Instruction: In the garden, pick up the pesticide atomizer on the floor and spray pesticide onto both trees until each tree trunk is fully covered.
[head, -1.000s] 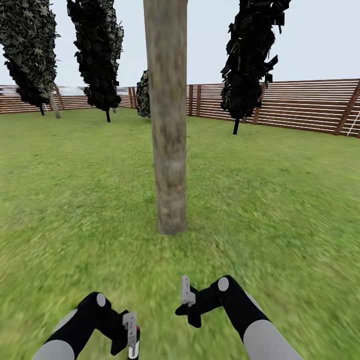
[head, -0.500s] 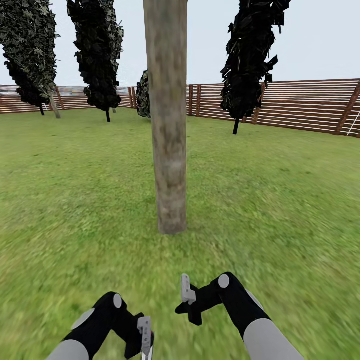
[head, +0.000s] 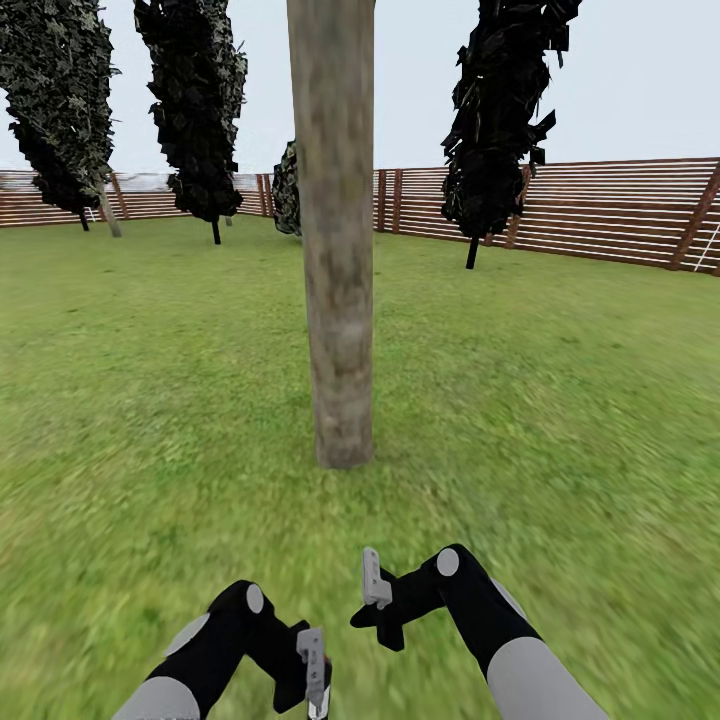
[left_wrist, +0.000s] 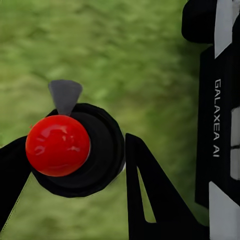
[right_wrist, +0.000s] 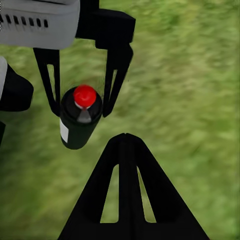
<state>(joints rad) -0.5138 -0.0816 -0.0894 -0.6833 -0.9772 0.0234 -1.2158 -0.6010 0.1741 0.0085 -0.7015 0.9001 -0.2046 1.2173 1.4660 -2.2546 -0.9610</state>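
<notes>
A thick, mottled grey-brown tree trunk (head: 338, 240) is rising from the grass lawn (head: 560, 400) straight ahead of the robot, with dark slim trees (head: 500, 110) and a brown slatted fence (head: 620, 210) standing well behind it. Low in the head view, the left gripper (head: 313, 672) is holding the pesticide atomizer (right_wrist: 80, 120), a dark bottle with a red cap (left_wrist: 58, 145) and a grey nozzle (left_wrist: 65, 95); in the right wrist view its two fingers (right_wrist: 117, 70) are pressing against the bottle's sides, gripping it above the grass. The right gripper (head: 372, 580) is hovering just beside it, nearer the trunk, its fingers together with nothing between them.
</notes>
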